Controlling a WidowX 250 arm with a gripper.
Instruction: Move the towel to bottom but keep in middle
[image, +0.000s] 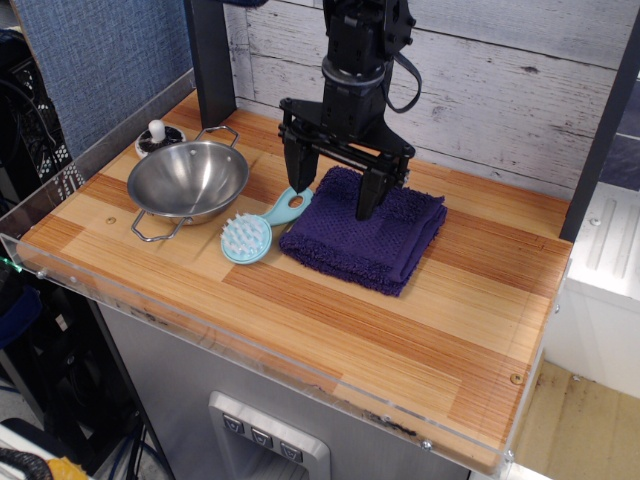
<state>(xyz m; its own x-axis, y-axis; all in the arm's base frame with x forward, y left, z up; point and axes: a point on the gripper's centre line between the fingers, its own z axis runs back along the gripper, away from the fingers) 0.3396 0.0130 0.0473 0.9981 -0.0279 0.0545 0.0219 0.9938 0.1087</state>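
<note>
Fingers spread wide, one tip on the towel, the other by the teal brush on the desk.

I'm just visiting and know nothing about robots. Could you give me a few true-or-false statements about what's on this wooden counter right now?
1. The black end effector is open, its fingers spread over the folded dark purple terry towel. True.
2. The light blue plastic scrub brush lies inside the round steel bowl. False: it lies on the wooden counter, between bowl and towel.
3. The towel hangs off the counter's front edge. False: it lies flat toward the back.
4. The steel bowl is empty. True.
</note>
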